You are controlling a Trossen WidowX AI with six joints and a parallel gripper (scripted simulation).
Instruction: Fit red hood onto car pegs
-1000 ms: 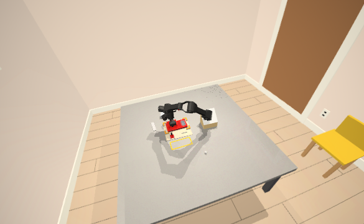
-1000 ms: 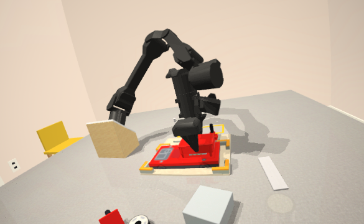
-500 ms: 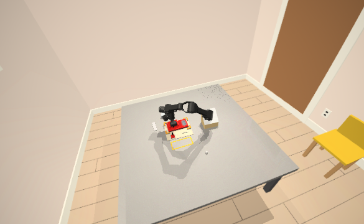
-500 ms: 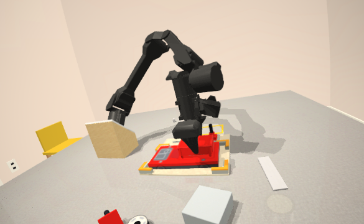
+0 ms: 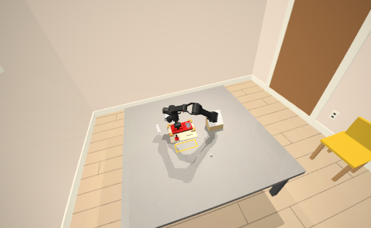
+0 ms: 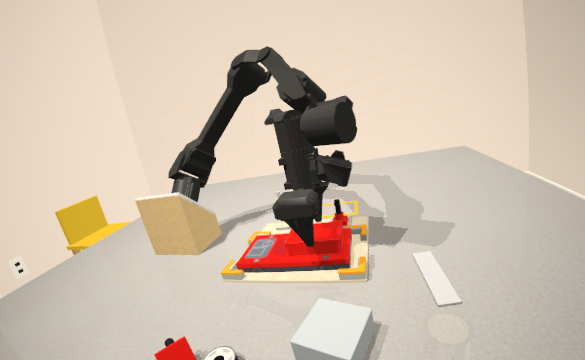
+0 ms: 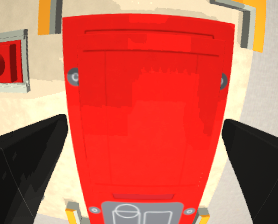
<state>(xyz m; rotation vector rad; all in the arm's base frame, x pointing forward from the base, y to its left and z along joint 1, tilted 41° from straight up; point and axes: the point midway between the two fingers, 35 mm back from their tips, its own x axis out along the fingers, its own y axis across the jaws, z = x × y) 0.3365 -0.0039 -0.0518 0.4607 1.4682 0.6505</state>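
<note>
The hood (image 6: 329, 240) (image 7: 155, 150), a red shell with a flat roof, rests on the red chassis (image 6: 267, 262) (image 7: 150, 24) and looks level. The chassis sits in the cream jig (image 6: 297, 276) with orange corners. The engine block is hidden under the hood, but the round peg tops show in its corner holes. My gripper (image 5: 177, 127) (image 7: 146, 125) is open and low around the hood. In the wrist view one finger stands on each side, with a small gap to the shell. In the exterior view the far finger is mostly hidden.
A red part with a black knob (image 6: 337, 206) (image 5: 176, 138) stands close beside the jig. A wood block (image 6: 177, 225) is under the arm base. A grey box (image 6: 334, 325), a white strip (image 6: 437, 277) (image 5: 158, 128) and another red piece (image 6: 176, 351) lie around.
</note>
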